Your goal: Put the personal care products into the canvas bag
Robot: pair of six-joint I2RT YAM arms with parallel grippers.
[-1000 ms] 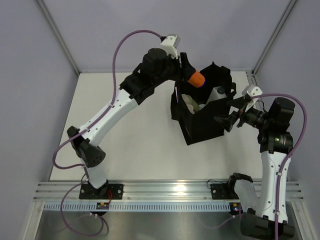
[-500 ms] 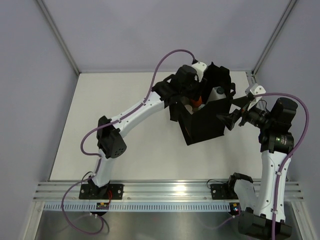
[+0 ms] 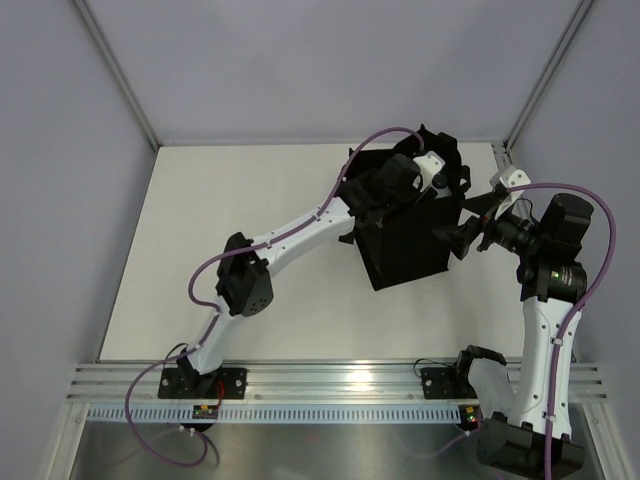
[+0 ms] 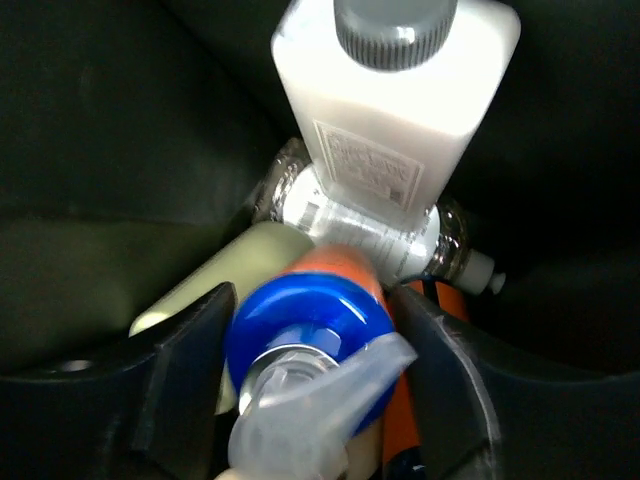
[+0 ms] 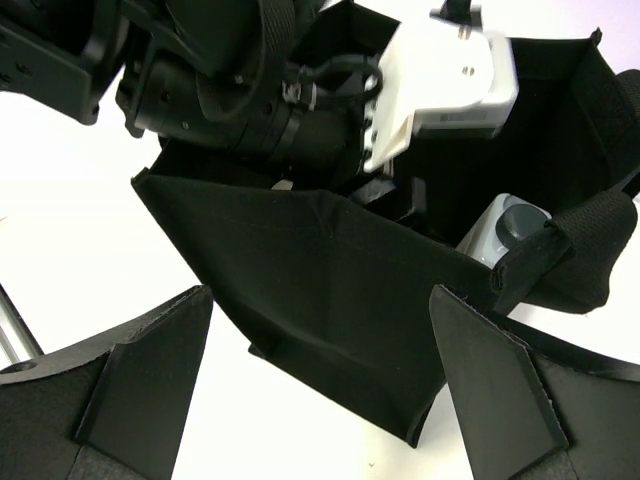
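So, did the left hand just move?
Yes: the left hand went from above the black canvas bag's far rim into its opening, holding the orange blue-capped bottle.

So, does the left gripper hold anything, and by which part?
Yes, the left gripper holds an orange bottle, its fingers on either side of the blue cap.

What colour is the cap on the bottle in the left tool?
Blue cap on an orange bottle; best seen in the left wrist view.
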